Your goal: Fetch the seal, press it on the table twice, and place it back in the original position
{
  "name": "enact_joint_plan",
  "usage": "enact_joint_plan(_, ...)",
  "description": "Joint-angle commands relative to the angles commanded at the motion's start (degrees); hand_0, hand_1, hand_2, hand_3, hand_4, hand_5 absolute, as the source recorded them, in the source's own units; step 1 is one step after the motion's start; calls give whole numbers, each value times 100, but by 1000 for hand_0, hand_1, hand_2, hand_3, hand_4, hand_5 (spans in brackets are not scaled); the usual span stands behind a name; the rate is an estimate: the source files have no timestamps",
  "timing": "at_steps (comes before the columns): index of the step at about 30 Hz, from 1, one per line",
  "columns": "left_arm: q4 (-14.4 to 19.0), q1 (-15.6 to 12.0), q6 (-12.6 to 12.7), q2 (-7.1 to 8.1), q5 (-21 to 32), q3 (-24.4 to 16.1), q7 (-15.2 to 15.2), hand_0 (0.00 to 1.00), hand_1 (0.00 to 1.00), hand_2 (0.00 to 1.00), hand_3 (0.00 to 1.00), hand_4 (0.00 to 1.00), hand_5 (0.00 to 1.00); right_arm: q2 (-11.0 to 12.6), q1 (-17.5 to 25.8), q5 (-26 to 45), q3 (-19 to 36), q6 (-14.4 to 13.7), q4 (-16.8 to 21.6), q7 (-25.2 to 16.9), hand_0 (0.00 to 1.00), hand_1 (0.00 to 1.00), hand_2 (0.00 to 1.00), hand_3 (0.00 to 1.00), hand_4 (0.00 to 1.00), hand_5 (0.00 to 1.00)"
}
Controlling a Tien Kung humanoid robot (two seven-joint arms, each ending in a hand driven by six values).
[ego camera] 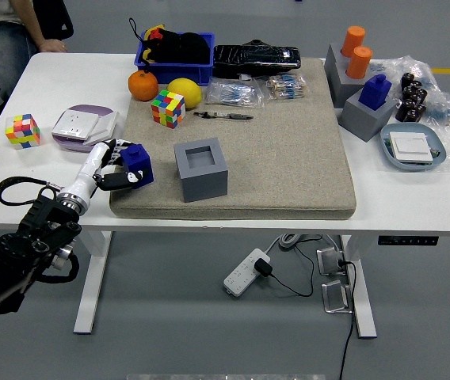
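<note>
Orange (143, 85), lemon (184, 92) — perhaps pens (223, 115) nearby

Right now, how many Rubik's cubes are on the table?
2. One Rubik's cube sits on the bare white table near its left edge; the other Rubik's cube is on the beige mat, beside the lemon. More could be hidden in the blue bin.

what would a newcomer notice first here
The left hand gripping a blue seal at the beige mat's left edge, beside an empty grey holder. Next, the bright cubes and fruit at the far left, and orange cylinders at the far right.
</note>
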State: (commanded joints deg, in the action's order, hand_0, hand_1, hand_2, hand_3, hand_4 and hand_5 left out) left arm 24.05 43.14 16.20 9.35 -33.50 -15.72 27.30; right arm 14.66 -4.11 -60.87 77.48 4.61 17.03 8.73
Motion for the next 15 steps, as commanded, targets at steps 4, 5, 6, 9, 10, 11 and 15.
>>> enact_joint_plan(4, 371, 141, 24, 249, -384, -327, 9, 633, 457, 415, 573, 681, 2, 10, 1, -6, 1, -4, 2, -2, 804, 707, 676, 684, 721, 497)
enact_joint_plan(5, 446, 170, 26, 294, -434, -385, 11, 633, 457, 415, 573, 681, 2, 14, 2, -9, 1, -4, 2, -1, 804, 707, 676, 684, 721, 497)
enact_joint_plan(6, 571, 243, 17, 385, -544, -492, -3, 633, 457, 415, 573, 681, 2, 23, 6, -8, 2, -8, 2, -2, 804, 707, 676, 684, 721, 497)
enact_joint_plan(9, 905, 434, -34, 577, -806, -736, -78, 633, 457, 415, 573, 681, 2, 43, 6, -17, 6, -8, -2, 2, 804, 707, 676, 684, 721, 497)
enact_joint_plan(10, 1043, 515, -116, 639, -920, -807, -171, 633, 459, 418, 576, 684, 2, 46, 9, -20, 16, -9, -4, 4, 804, 707, 676, 685, 721, 497)
enact_joint_plan(11, 1140, 568, -162, 674, -1013, -847, -224, 633, 459, 418, 576, 684, 2, 47, 9, -20, 18, -6, -5, 5, 804, 707, 676, 685, 721, 497)
enact_joint_plan(15, 1569, 737, -330, 731, -1272, -948, -399, 633, 459, 418, 576, 684, 2, 56, -5, -8, 1, -11, -1, 1, 804, 707, 676, 685, 721, 497)
